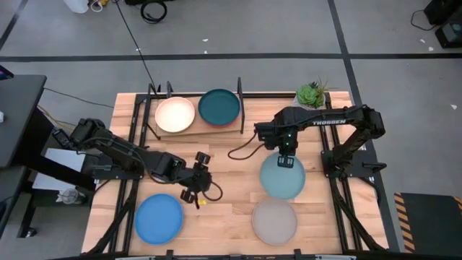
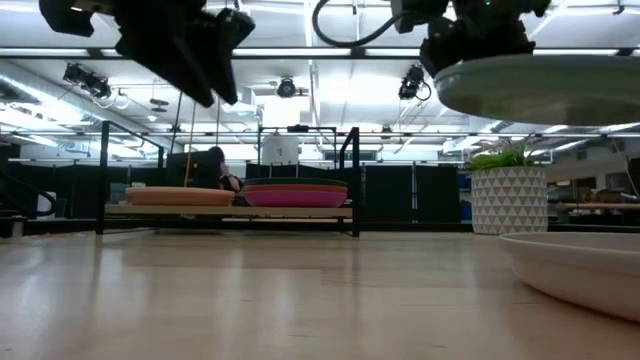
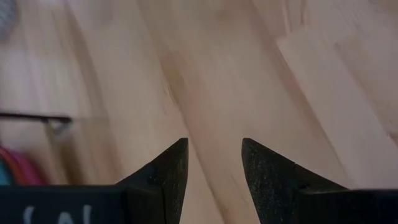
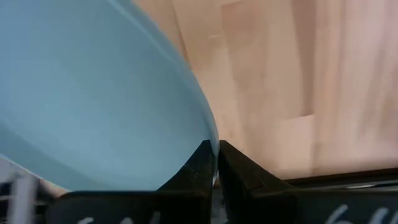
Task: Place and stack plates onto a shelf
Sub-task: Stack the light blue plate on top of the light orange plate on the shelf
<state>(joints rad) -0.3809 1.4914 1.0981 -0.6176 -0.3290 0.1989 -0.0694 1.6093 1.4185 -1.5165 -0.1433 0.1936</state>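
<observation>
My right gripper [image 1: 286, 160] is shut on the pale teal plate [image 1: 283, 178], which is held in the air right of the table's middle; the low view shows that plate [image 2: 540, 88] high up. My left gripper [image 1: 198, 178] hovers open over bare wood left of centre, touching nothing. The shelf [image 1: 195, 130] stands at the far edge with a cream plate [image 1: 175, 114] and a dark teal plate [image 1: 219, 107] on top of its two stacks. A blue plate [image 1: 159, 218] and a grey plate [image 1: 274, 222] lie flat near the near edge. My right gripper pinches the pale teal plate's rim [image 4: 208, 140] between its two fingers, at the plate's far side [image 1: 286, 165]. The fingers slant down at it from above and the far side. The plate [image 2: 540, 88] is lifted clear of the table and roughly level.
A potted plant [image 1: 312, 94] stands right of the shelf, behind the right arm. The shelf's black posts [image 2: 352, 180] rise at its ends. In the low view a magenta plate [image 2: 295, 198] sits low in the right-hand stack. Bare wood lies between the shelf and the near plates.
</observation>
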